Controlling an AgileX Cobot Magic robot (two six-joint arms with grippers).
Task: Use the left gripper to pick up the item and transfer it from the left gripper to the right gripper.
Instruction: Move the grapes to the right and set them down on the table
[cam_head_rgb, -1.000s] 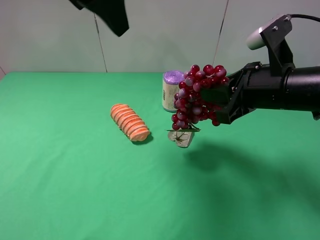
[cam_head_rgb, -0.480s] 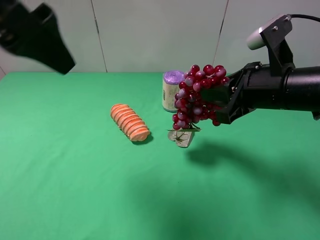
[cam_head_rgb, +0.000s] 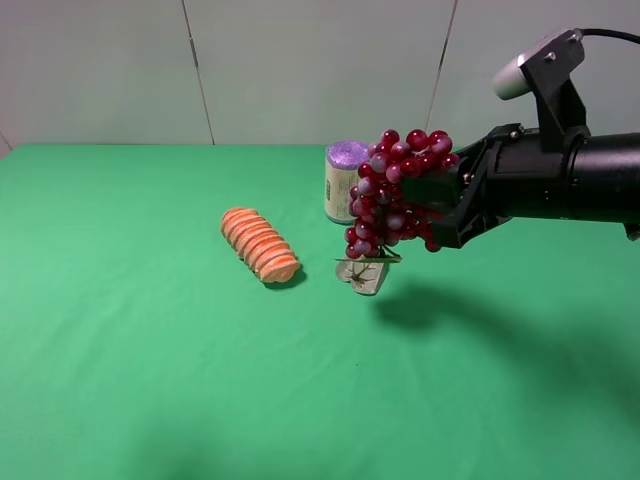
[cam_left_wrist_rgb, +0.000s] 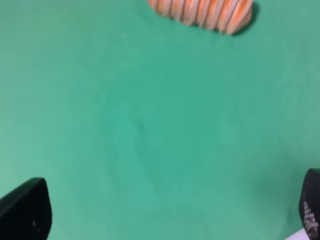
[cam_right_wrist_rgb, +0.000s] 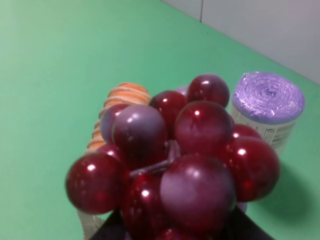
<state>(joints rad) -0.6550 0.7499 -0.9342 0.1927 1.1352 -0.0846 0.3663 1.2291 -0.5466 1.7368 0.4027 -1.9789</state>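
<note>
The item, a bunch of dark red and purple grapes, hangs in the air in my right gripper, which is shut on its right side. A pale object lies under it, on the green table. In the right wrist view the grapes fill the foreground. My left gripper is out of the high view. In its wrist view both black fingertips stand far apart, empty, over bare green cloth.
A ribbed orange roll lies on the green table left of the grapes; it also shows in the left wrist view. A purple-topped can stands just behind the grapes.
The left arm swung from the top of the high view to the upper left and then out of the picture. The right gripper and the grapes have not moved.
</note>
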